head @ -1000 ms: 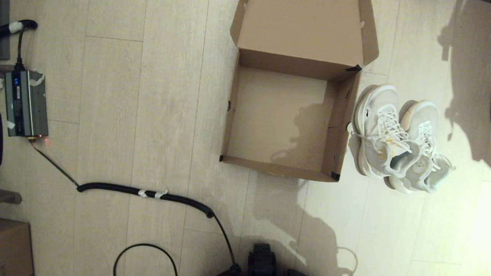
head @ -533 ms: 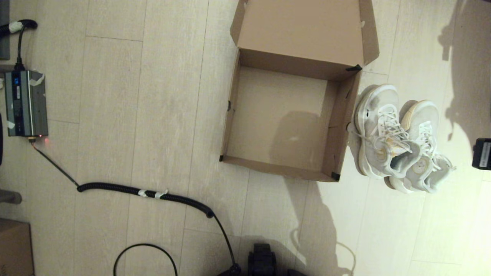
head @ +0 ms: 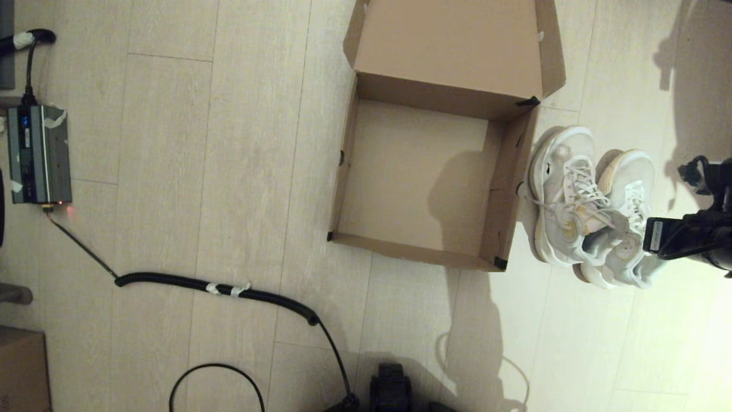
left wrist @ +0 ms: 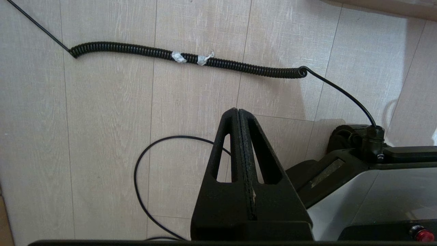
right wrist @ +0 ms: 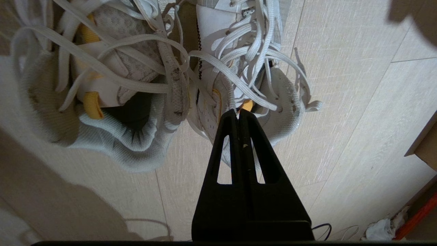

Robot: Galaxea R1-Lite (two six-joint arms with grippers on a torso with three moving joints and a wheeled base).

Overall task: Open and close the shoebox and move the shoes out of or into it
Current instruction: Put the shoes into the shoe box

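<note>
Beside the open shoebox (head: 423,177) on the floor lie the shoes (head: 595,209); the right end effector (right wrist: 238,112), fingers pressed together, hovers over their heels. Loading is starting; it must spread first.

White shoes (head: 595,209) with yellow tabs, plain brown shoebox (head: 434,143) taped black, pale wood-grain floor (head: 200,171)

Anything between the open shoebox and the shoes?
Nothing. In the head view the shoes sit right beside the shoebox wall, only a sliver of floor between. Right gripper is at the shoes.
</note>
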